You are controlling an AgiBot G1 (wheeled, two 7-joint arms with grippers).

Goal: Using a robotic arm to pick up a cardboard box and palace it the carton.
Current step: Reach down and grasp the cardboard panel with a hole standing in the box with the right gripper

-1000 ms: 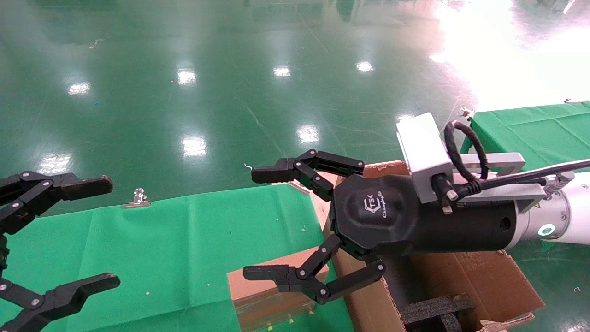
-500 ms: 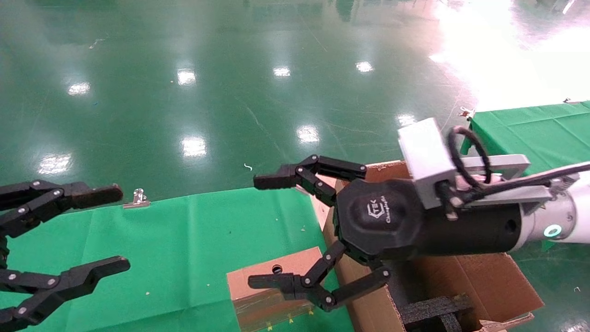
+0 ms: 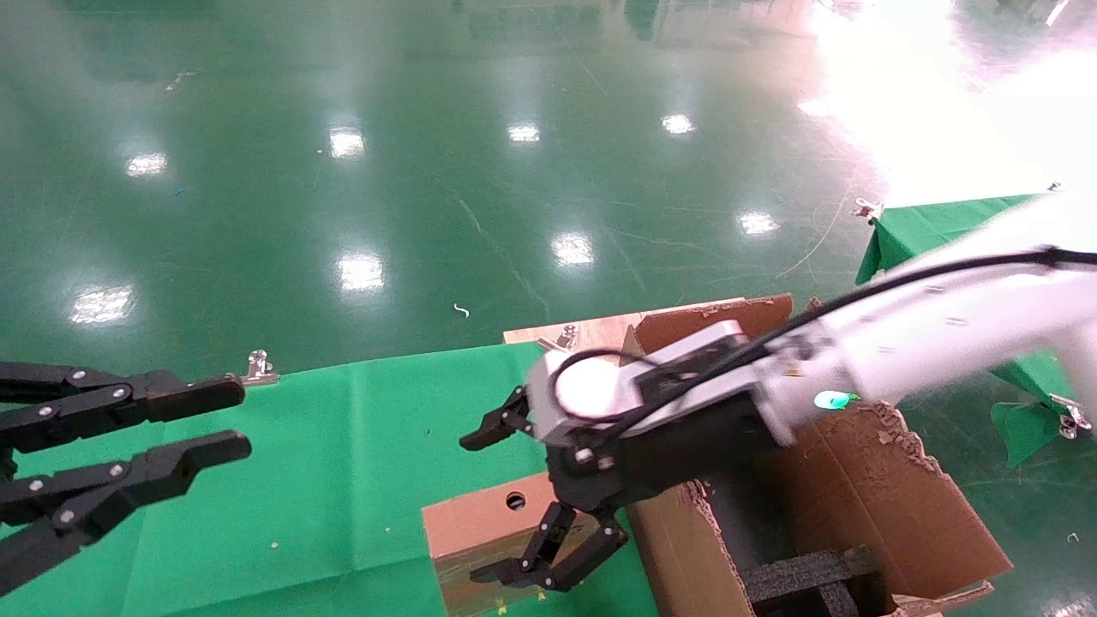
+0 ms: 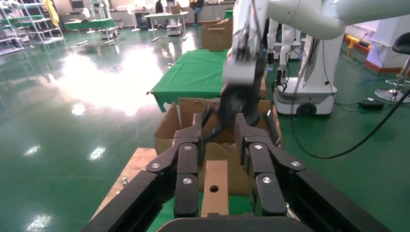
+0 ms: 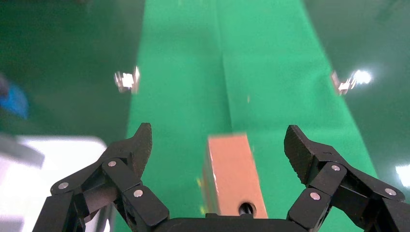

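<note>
The robotic arm's right claw (image 3: pixel 501 497) hangs spread wide over the cardboard box (image 3: pixel 488 514) standing on edge on the green desk (image 3: pixel 300 480) beside the carton (image 3: pixel 866 497), poised to descend and close; the left claw (image 3: pixel 227 420), nearly closed on nothing, idles apart.

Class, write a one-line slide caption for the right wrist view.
Right gripper open, poised above the flat cardboard box on the green cloth.

Robot lab hall
Glossy green floor (image 3: pixel 428 171), cloth-draped tables (image 4: pixel 198 72), shelving (image 4: pixel 21 21) and another white robot base (image 4: pixel 309 82) filled it.
</note>
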